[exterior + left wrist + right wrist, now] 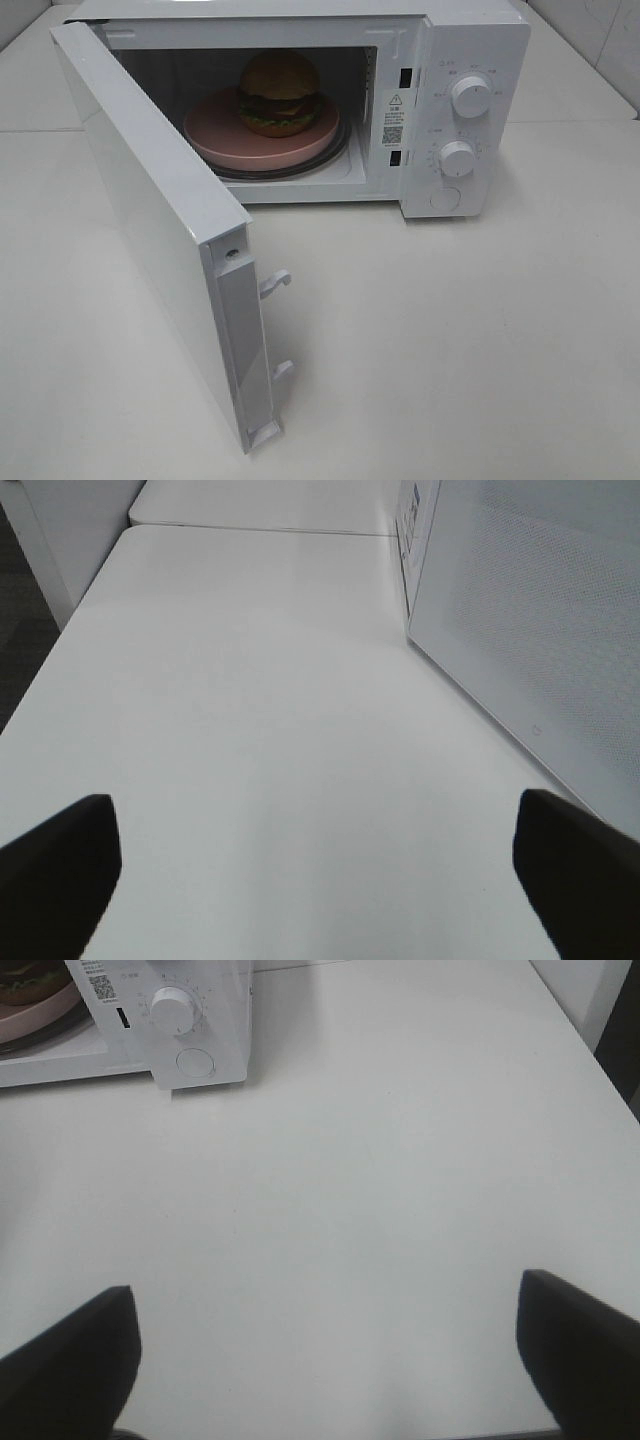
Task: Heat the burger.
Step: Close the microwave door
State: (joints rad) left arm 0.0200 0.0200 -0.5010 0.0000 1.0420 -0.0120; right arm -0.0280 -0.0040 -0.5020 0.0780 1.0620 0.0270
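Nearest the high camera stands one open microwave door (160,220), with two latch hooks (275,285) on its edge. Inside the single microwave (470,40), one burger (279,93) sits upright on one pink plate (225,135); two knobs (470,97) and one round button (445,198) line the panel. From the left wrist, the left gripper (318,865) hangs over bare table (250,700), its two fingers (60,870) spread wide and empty, with the door panel just beside. From the right wrist, the right gripper (325,1350) is likewise splayed and holds nothing; a sliver of the burger (28,978) shows in the cavity, well apart from the fingers.
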